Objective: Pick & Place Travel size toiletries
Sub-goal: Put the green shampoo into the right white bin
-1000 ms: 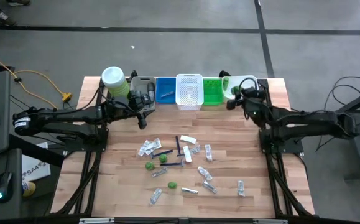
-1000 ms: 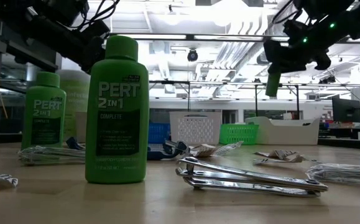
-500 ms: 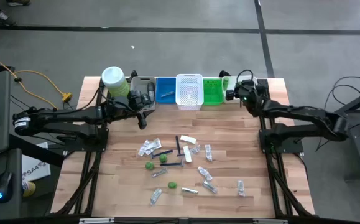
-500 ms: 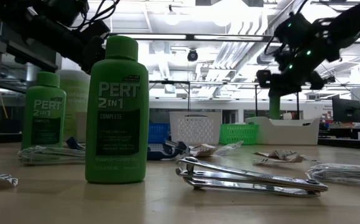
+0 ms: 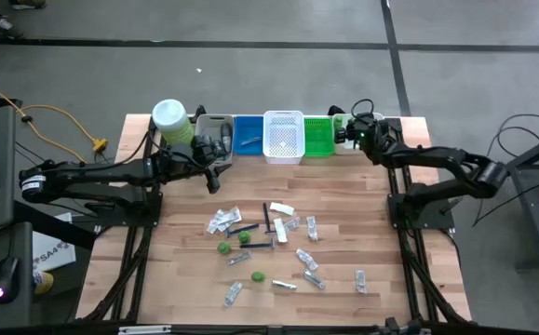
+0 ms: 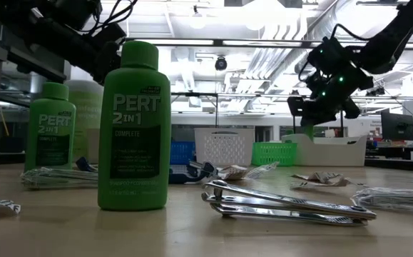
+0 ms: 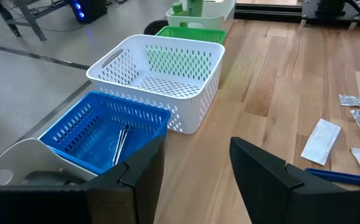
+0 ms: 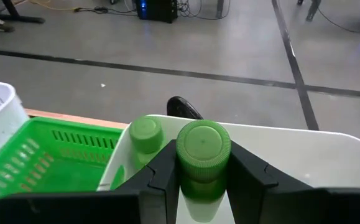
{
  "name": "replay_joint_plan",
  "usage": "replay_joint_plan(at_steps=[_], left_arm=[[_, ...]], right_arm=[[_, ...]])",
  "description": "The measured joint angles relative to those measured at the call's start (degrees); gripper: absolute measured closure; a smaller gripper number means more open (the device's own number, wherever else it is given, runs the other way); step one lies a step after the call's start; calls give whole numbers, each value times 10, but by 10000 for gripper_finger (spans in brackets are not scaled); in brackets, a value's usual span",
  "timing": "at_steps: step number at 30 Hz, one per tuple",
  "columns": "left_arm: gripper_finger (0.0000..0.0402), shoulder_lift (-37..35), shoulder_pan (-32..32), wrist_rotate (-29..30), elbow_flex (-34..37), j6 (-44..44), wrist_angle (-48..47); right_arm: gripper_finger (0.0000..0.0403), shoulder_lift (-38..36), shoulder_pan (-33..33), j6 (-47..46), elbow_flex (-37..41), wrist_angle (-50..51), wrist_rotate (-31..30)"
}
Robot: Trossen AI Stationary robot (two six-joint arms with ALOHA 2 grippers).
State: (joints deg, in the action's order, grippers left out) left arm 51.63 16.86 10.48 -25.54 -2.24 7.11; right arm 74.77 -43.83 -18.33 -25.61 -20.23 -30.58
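While your right claw [image 8: 199,180] hung over the white oblong plastic bin [image 5: 373,124] at the right end of the bin row, its fingers were clamped on a small green screw-capped bottle [image 8: 203,158], held upright above that bin's interior. A second small green bottle [image 8: 145,135] already stood inside the bin, just beside the held one.

Your left claw [image 7: 195,168] waited above the far left part of the wooden slatted desk [image 5: 185,279], near the grey bin [image 5: 215,127]; its fingers stood apart with nothing between them.

Bins listed along the far edge of the desk, left to right:
- grey bin;
- blue slotted plastic basket [image 7: 102,132], with a thin metal piece lying inside;
- white perforated plastic basket [image 5: 284,136];
- green slotted plastic basket [image 5: 317,136];
- white oblong bin.

A large pale-green jar with a white lid [image 5: 170,120] stood at the left end of the row.

Remaining toiletries lay scattered mid-desk:
- three small green bottles [image 5: 244,237], well apart from the bins;
- clear and white sachets [image 5: 221,220];
- thin dark sticks [image 5: 268,219];
- metal nail clippers [image 6: 284,202], lying flat close to the low camera.

In the low view, a green bottle printed PERT 2 IN 1 [image 6: 134,128] stood upright.
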Motion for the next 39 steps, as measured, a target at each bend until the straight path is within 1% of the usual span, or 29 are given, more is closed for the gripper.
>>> replay_joint_plan(at_steps=[8,13,20,33,39], left_arm=[[220,0,0,0,0,0,0],[220,0,0,0,0,0,0],[220,0,0,0,0,0,0],[220,0,0,0,0,10,0],[220,0,0,0,0,10,0]], right_arm=[[313,54,-30,6,0,-58,38],[314,71,-43,9,0,-78,48],[314,72,-56,20,0,-84,60],[314,72,-85,21,0,-88,115],[314,72,-89,21,0,-87,120]])
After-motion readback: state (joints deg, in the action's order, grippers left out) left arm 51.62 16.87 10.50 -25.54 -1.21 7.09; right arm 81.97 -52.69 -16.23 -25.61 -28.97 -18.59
